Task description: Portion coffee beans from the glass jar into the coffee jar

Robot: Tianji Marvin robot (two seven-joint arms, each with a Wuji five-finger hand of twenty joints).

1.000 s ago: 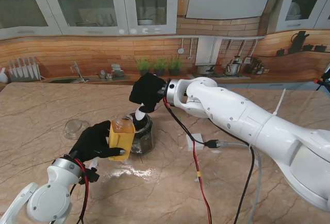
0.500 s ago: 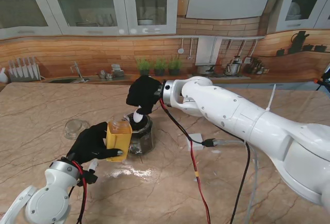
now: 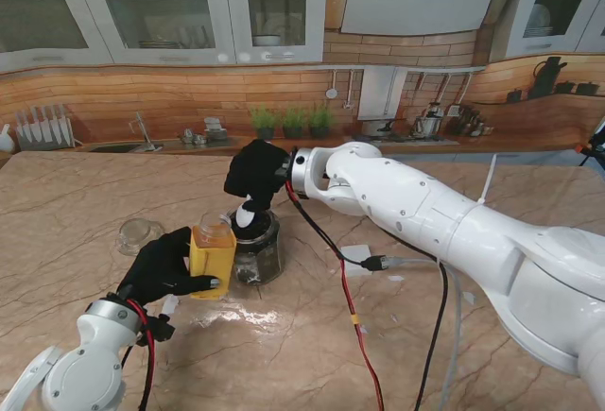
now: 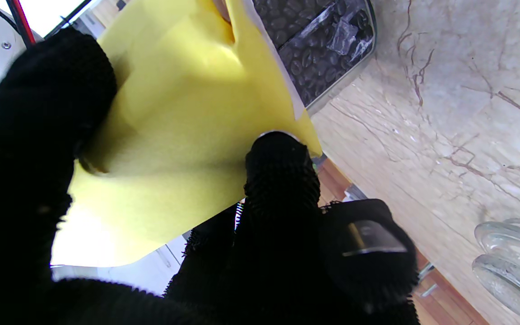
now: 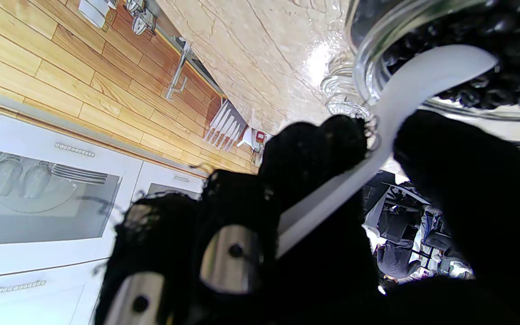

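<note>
At center-left of the stand frame, the left hand (image 3: 163,265) gripped the yellow-labelled coffee jar (image 3: 212,257) beside the bean-filled glass jar (image 3: 256,248), where the right hand (image 3: 257,173) pinched a white spoon (image 3: 246,215).

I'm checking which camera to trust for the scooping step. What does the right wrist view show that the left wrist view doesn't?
Only the right wrist view shows the white spoon held in the right hand, its bowl held above the beans at the glass jar's open mouth. Only the left wrist view shows the left hand gripping the yellow-labelled coffee jar. Both show the glass jar's coffee beans, the marble table and a clear glass lid lying on it.
</note>
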